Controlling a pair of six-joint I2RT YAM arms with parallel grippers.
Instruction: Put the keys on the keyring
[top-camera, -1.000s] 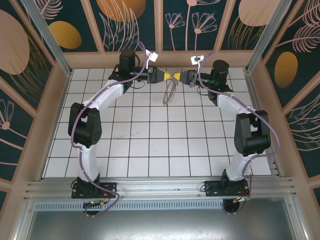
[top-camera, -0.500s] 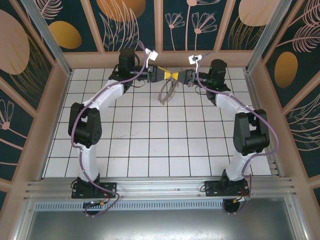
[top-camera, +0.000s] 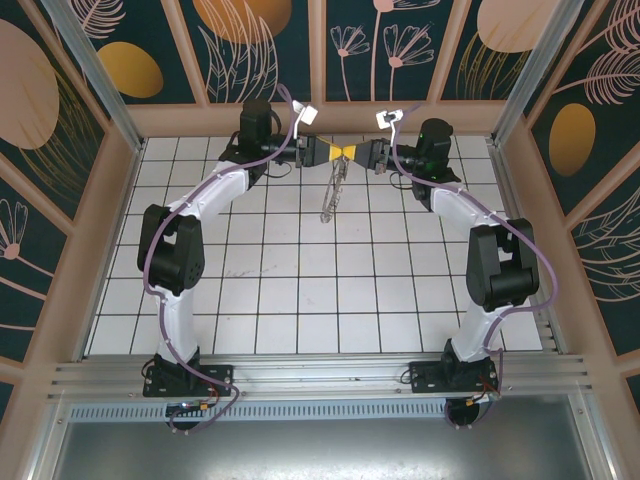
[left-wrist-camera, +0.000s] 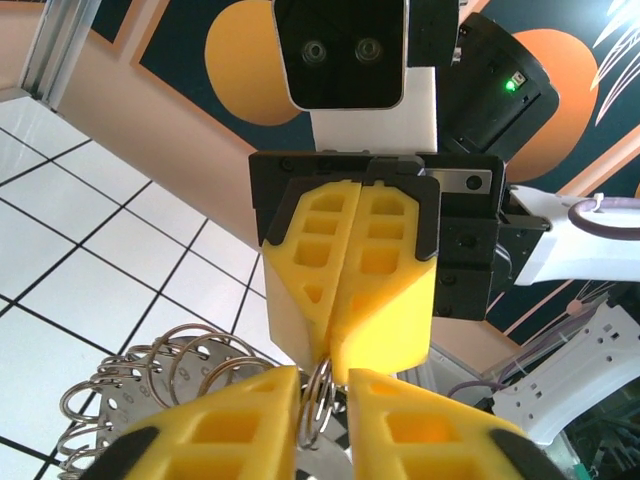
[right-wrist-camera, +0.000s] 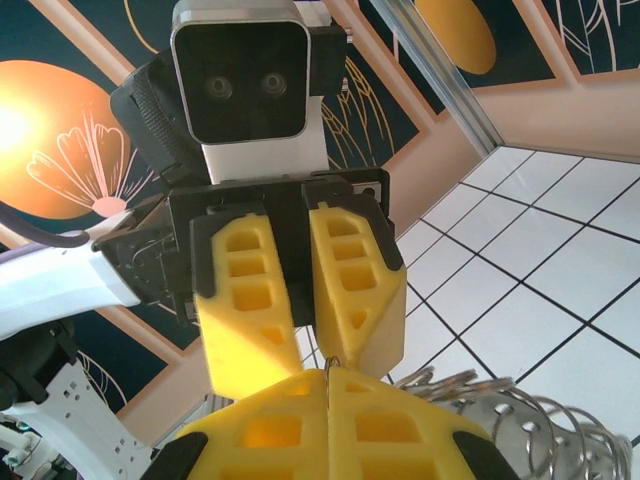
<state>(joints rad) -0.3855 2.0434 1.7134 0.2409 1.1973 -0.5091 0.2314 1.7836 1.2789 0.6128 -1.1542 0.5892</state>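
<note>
1. At the far end of the white tiled table (top-camera: 300, 260), seen from above, the left gripper (top-camera: 341, 152) and right gripper (top-camera: 350, 152) meet tip to tip. The keyring (top-camera: 333, 190) hangs from that meeting point, lifted and dangling edge-on.
2. Low in the left wrist view, the left gripper (left-wrist-camera: 322, 385) has its yellow fingers narrowly apart around a thin wire ring; I cannot tell whether they pinch it. Opposite, the right gripper (left-wrist-camera: 335, 345) is pressed closed. The keyring's (left-wrist-camera: 150, 375) fringe of rings spreads at lower left.
3. Low in the right wrist view, the right gripper (right-wrist-camera: 328, 385) is clenched on the keyring's (right-wrist-camera: 510, 415) thin wire. The left gripper (right-wrist-camera: 305, 350) faces it, with a slim gap between its fingers.
</note>
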